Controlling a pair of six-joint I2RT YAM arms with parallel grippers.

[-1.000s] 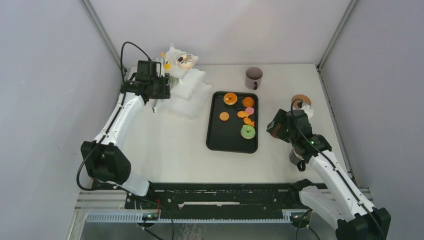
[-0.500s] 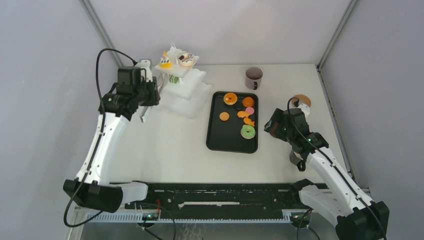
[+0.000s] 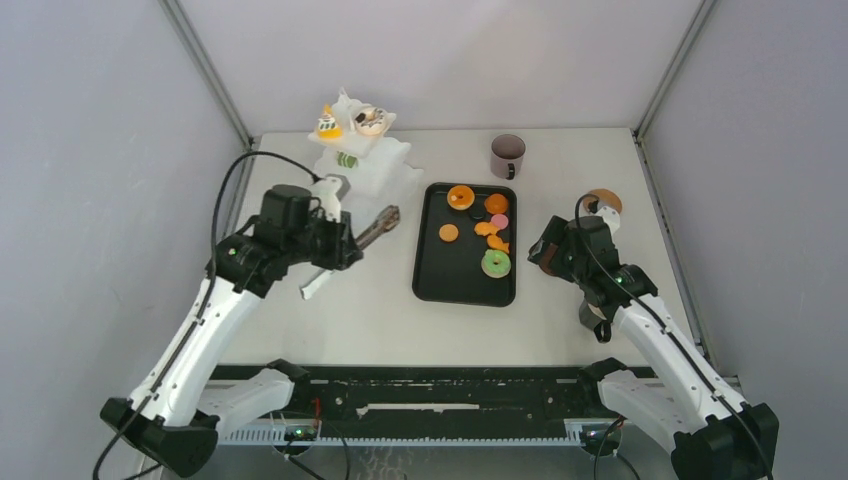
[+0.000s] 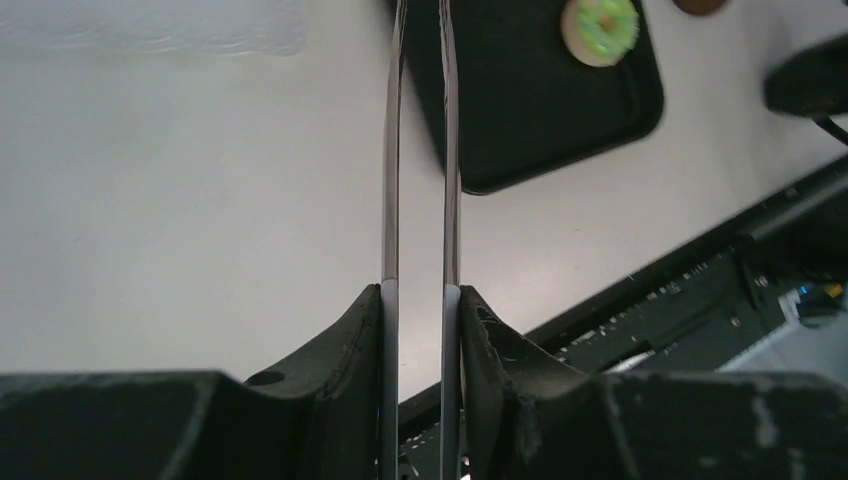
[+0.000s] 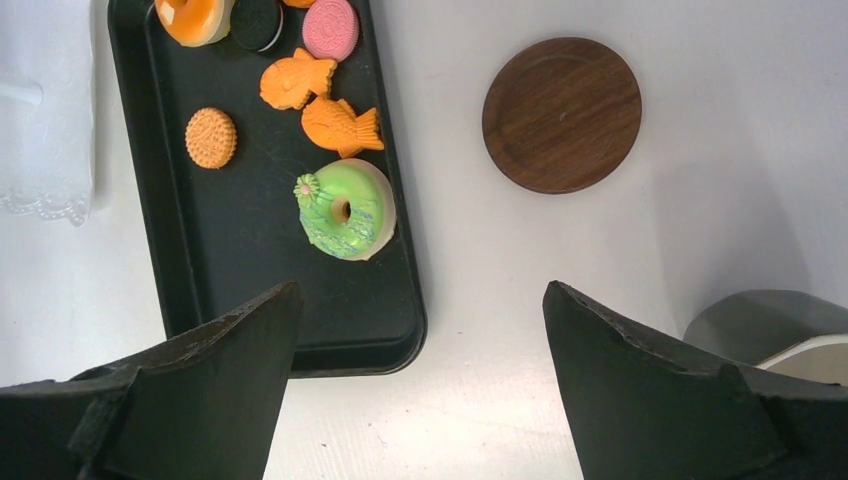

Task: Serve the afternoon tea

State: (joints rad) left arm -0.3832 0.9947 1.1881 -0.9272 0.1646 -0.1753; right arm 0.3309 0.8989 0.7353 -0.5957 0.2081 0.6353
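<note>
Toy pastries lie on the black tray (image 3: 432, 275): an orange doughnut (image 3: 460, 196), a green doughnut (image 3: 495, 263) (image 5: 344, 209), a pink cookie (image 5: 330, 27), two orange fish cookies (image 5: 340, 125) and a round biscuit (image 5: 211, 137). More pastries sit on the white tiered stand (image 3: 385, 165), among them a yellow cake (image 3: 328, 124). One dark mug (image 3: 507, 155) stands behind the tray. My left gripper (image 3: 345, 245) (image 4: 420, 300) is shut on metal tongs (image 3: 372, 229) (image 4: 391, 150), whose tips point at the tray's left edge. My right gripper (image 3: 548, 255) (image 5: 420, 290) hangs open and empty by the tray's near right corner.
A round wooden coaster (image 5: 561, 114) (image 3: 601, 200) lies right of the tray. A grey rounded object (image 5: 765, 320) shows at the right wrist view's lower right corner. The black rail (image 3: 440, 385) runs along the near table edge.
My left arm has swung from the tiered stand down and right toward the tray, carrying the tongs, and its jaws have squeezed closer. The right arm has barely moved.
</note>
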